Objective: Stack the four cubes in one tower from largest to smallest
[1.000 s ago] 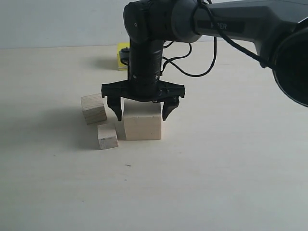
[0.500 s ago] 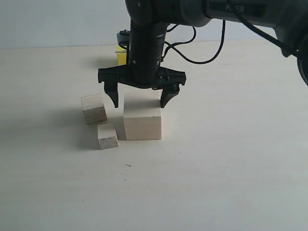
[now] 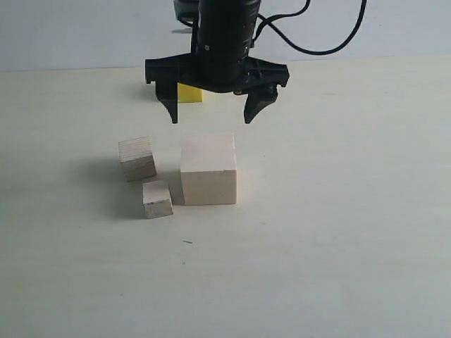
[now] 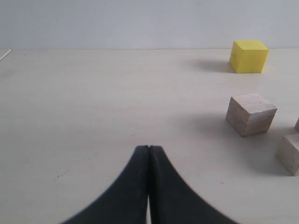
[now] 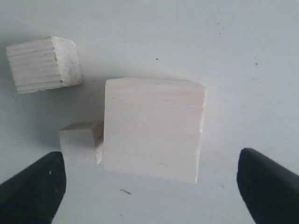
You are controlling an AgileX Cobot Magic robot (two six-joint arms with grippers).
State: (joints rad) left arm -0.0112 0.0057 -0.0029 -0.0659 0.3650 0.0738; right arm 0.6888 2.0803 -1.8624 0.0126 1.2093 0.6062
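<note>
R fingers (image 3: 171, 105) higher; lg cube (image 3: 208, 177) pale

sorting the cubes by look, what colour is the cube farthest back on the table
The far cube is bright yellow, clearest in the left wrist view.

Setting: a robotics lab bench (a staged test surface).
Surface: pale, plain tabletop (image 3: 338, 246) that fills every view.
Backdrop: flat blue-grey wall (image 3: 70, 35) directly behind the table.
Equipment: black robot arm (image 3: 222, 35) trailing exposed black cables (image 3: 317, 53).
Props: simple test blocks, among them a large pale wood cube (image 3: 208, 172) and a yellow cube (image 3: 189, 93).
</note>
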